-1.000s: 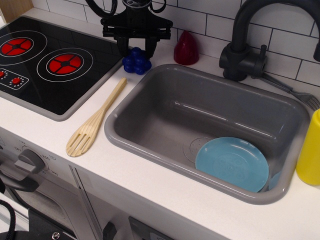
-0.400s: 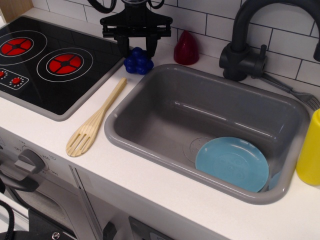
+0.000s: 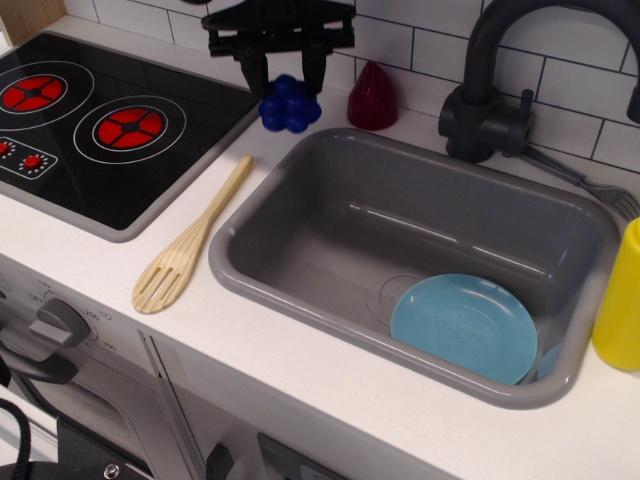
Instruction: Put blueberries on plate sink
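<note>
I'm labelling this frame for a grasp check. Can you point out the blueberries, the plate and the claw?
blueberries [image 3: 290,104]: main camera view, centre of the blue cluster between the claw's fingers.
plate [image 3: 462,327]: main camera view, its flat middle, inside the sink.
claw [image 3: 285,76]: main camera view, midway between the fingertips, just above the berries.

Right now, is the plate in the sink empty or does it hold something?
Empty. The plate lies bare in the sink; the blueberries are between the gripper fingers, above the counter.

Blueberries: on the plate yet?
No, the blueberries hang in the pincer above the counter, while the plate lies bare in the sink.
</note>
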Available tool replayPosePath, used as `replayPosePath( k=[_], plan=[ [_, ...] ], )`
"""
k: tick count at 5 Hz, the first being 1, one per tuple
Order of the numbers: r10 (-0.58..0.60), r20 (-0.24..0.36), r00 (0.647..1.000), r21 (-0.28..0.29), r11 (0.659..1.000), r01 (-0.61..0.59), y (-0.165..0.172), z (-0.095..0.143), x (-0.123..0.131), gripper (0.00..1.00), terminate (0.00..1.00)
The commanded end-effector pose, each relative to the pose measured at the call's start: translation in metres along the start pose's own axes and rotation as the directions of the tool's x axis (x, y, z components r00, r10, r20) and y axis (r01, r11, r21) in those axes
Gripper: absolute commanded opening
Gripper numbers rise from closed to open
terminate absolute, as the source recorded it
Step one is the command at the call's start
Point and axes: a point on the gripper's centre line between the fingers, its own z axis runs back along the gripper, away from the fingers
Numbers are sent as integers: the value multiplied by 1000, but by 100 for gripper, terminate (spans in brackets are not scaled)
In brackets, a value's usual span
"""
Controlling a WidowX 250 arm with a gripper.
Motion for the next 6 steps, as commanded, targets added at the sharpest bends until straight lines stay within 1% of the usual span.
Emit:
replayPosePath(
  k=[1,2,3,4,6],
  plan=[
    [-161,25,987,-37,986,162,-26,14,-46,0,0],
    [-200,-8,980,-73,977,198,-46,8,-73,0,0],
    [-193,-23,981,-108,976,189,-62,2,-93,0,0],
    [-199,-13,980,-126,973,196,-77,-4,-110,0,0],
    [-163,-47,985,-154,976,154,-103,-11,-133,0,0]
  ],
)
